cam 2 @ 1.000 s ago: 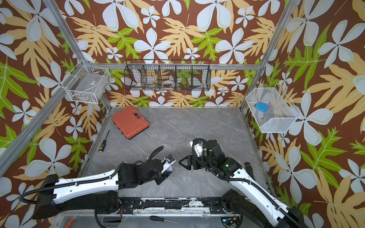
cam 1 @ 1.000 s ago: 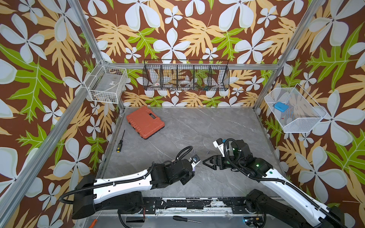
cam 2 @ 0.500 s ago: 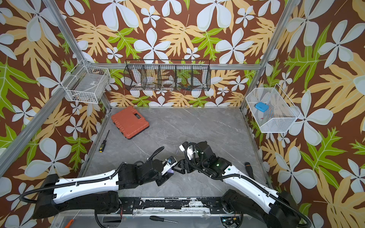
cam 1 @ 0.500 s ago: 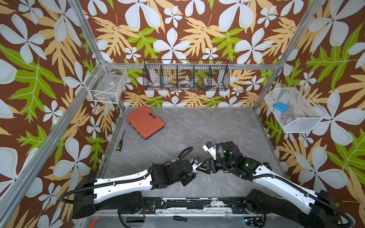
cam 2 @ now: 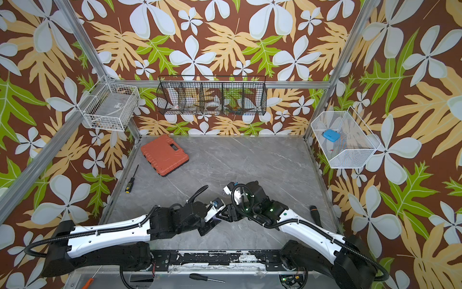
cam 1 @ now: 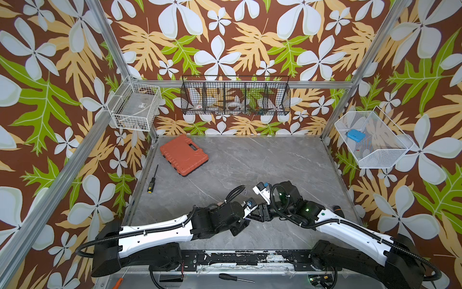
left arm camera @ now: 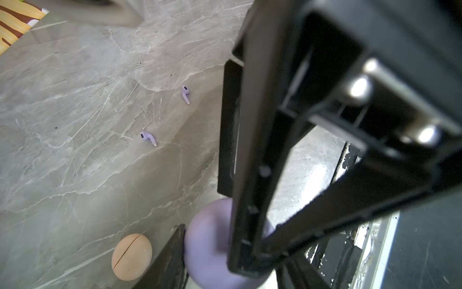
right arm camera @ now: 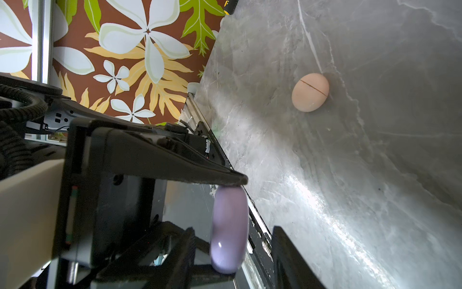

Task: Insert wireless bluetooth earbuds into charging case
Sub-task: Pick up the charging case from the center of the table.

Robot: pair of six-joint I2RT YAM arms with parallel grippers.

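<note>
Left pincer (cam 1: 245, 219) grips the lavender case (right arm camera: 228, 225) by its rim. Right pincer (right arm camera: 235, 240), jaws partly apart, straddles its flat faces, a gap each side. Two lavender earbuds (left arm camera: 148, 138) lie loose on the bench (left arm camera: 75, 100) nearby. They are likely light, hard and slick, best pinched across the stem.

White shells, black joints on left arm (cam 1: 155, 235) and right arm (cam 1: 350, 230); ribbed black cables alongside.
</note>
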